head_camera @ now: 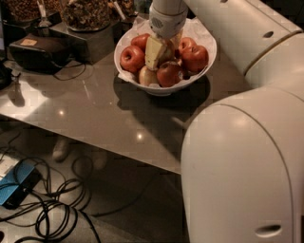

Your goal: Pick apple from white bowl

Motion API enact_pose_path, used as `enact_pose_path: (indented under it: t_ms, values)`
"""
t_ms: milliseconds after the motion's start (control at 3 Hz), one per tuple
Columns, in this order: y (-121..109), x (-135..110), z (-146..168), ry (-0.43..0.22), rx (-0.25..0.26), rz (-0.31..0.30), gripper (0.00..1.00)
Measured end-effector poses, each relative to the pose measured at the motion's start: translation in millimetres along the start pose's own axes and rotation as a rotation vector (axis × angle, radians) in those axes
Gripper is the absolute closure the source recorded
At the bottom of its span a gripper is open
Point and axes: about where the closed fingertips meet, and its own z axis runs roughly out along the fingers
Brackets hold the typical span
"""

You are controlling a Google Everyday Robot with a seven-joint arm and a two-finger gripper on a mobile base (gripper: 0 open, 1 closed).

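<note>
My gripper [165,48] is at top centre of the frame, lowered into the white bowl [164,88] from above. Its pale pads sit among the fruit at the middle of the pile. Gripper state: it is well open, but I cannot tell whether it is closing, since the wrist housing and the surrounding fruit cover much of the contact area.

The apple [168,58], with red and yellow-green skin, lies at the centre of the bowl, directly under the gripper and between its open pads. Only part of its surface shows.

Bowl contents around it:
- a deep red apple [132,58] at the left side;
- a deep red apple [195,58] at the right side;
- a pale yellow apple [147,76] at the front left;
- a reddish apple [169,74] at the front centre.

Crinkled white paper [205,29] lines the bowl and shows along the rim.

The bowl stands on a glossy grey table [95,111], near its far edge. A black box [38,53] rests on the table at upper left, well apart from the bowl. Jars of dry food [85,12] stand behind it.

My white arm [242,166] fills the right side of the frame. Black cables [52,211] and a blue device [13,187] lie on the floor at lower left.
</note>
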Motion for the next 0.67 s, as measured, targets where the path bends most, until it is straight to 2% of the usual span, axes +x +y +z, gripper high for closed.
enact_pose_path:
  t_ms: [333, 667]
  values:
    - [-0.3, 5.7, 8.5, -0.005, 0.009, -0.029, 0.5]
    - [-0.8, 5.0, 5.8, -0.005, 0.009, -0.029, 0.73]
